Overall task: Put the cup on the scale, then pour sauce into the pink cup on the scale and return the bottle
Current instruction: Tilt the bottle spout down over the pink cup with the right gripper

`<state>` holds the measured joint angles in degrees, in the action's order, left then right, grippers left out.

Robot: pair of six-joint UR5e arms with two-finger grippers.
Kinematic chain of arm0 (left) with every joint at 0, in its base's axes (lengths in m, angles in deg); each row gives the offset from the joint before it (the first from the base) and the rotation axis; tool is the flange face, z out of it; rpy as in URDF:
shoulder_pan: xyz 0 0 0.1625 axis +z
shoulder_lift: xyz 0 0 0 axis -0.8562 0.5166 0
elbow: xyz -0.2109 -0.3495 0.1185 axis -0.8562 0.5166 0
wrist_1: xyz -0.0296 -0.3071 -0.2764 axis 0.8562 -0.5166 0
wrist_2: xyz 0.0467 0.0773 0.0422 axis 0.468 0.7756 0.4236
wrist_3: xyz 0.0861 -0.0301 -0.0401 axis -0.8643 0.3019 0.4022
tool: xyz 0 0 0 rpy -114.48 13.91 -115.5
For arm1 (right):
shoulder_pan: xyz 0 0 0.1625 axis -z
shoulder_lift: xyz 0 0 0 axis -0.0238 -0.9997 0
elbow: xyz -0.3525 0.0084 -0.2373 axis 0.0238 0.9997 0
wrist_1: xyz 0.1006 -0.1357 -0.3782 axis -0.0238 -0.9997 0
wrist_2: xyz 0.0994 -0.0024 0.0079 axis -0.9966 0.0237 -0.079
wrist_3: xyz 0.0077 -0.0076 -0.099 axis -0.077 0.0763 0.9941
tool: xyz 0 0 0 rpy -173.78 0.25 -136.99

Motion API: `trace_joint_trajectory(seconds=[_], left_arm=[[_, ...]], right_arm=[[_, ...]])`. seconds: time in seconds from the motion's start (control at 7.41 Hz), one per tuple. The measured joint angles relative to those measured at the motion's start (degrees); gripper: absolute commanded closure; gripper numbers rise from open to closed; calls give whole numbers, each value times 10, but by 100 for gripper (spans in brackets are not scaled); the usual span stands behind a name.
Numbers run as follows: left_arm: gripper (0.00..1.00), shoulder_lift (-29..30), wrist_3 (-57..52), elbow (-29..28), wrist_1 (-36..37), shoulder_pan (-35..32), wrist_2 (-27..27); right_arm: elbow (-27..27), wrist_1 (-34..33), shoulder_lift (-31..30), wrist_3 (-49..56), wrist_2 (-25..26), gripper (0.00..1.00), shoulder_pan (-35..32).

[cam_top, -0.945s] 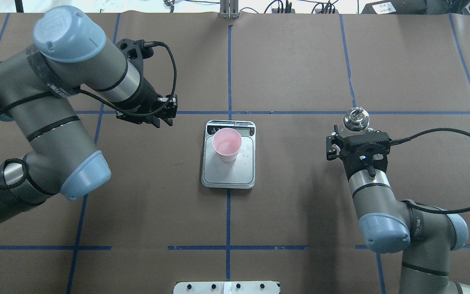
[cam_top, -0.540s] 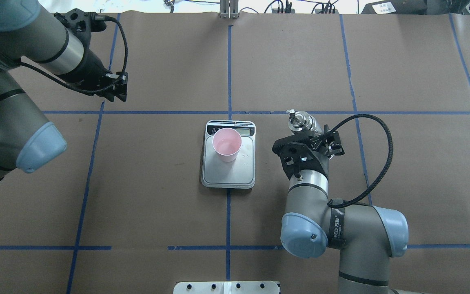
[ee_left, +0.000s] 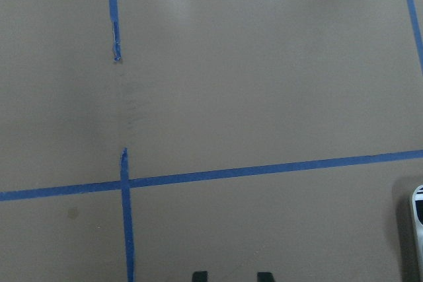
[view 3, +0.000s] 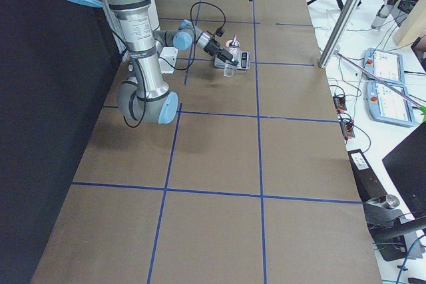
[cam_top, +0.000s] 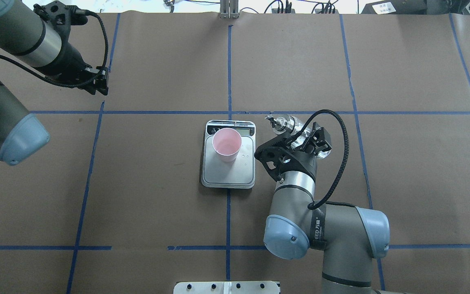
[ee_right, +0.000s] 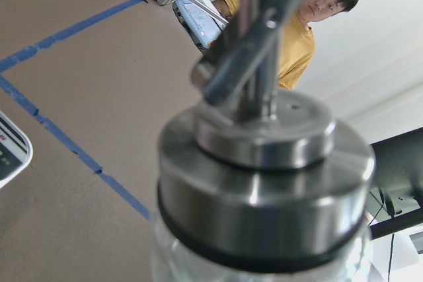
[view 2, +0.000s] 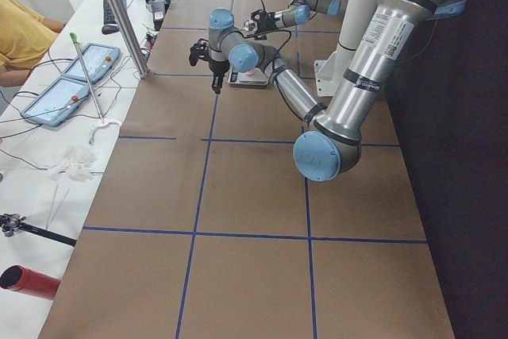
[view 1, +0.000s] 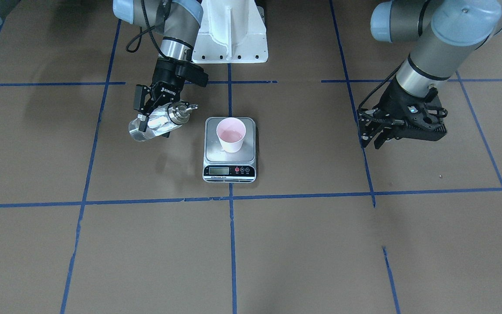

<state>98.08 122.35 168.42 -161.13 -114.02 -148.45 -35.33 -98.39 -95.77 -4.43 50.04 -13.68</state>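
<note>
I read the right gripper as clamped across the glass body of the bottle; the bottle is off the table and tilted, its silver spout aimed at the scale but short of the scale's near edge, so it is beside the platform and not over the cup; there is only a narrow gap between spout and scale on that side.

The left gripper hangs well apart from the scale on my left side; in the left wrist view its two fingertips stand apart with bare paper between them, holding nothing.

The table is brown paper crossed by blue tape lines, with wide bare paper around the scale on the operators' side.

The cup stands upright on the platform, near the middle, slightly towards the display strip; whether it holds any liquid I cannot tell; a few small droplets lie on the platform beside it; the sauce shows as clear liquid inside the bottle.

"ROBOTIQ" is legible on the right gripper's body; the scale's display is too small to read; a person in a yellow shirt shows past the cap in the right wrist view.
</note>
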Motion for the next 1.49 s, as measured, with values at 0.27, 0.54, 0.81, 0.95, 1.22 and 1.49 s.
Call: trace_joint_trajectory(seconds=[0.27,0.54,0.81,0.95,1.22,1.49], left_arm=[[62,-26,-68,3,-2,-23,-3],[62,-45,-112,7,-4,-36,-10],[62,-50,-124,8,-4,-40,-11],[61,-51,-125,8,-4,-41,-11],[61,-51,-126,8,-4,-41,-10],[61,-51,-127,8,-4,-41,-10]], right_arm=[[11,-14,12,47,8,100,0],[20,-26,24,92,16,100,-1],[47,-28,39,131,36,100,-3],[56,-31,42,146,47,100,-4],[62,-56,45,169,65,100,-4],[62,-72,48,198,81,100,-4]])
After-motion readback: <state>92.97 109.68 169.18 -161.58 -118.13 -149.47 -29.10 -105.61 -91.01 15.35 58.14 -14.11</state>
